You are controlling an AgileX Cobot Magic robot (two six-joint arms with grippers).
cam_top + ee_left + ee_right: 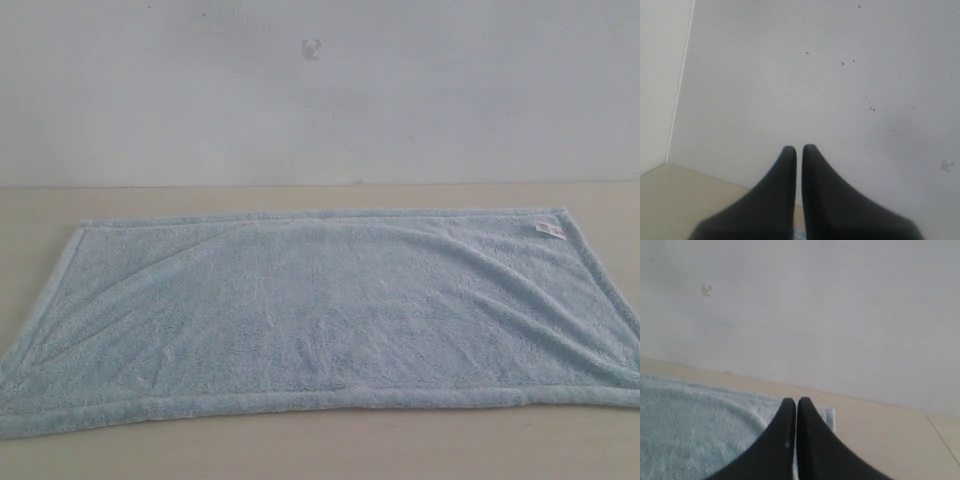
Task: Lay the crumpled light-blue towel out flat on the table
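Holding my left fingers and right fingers closed on nothing, I see the towel spread flat on the tabletop, white tag near its corner.

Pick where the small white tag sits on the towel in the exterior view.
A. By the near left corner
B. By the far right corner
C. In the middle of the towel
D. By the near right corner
B: the white tag lies just inside the hem at the far right corner of the towel, which is spread open on the table.
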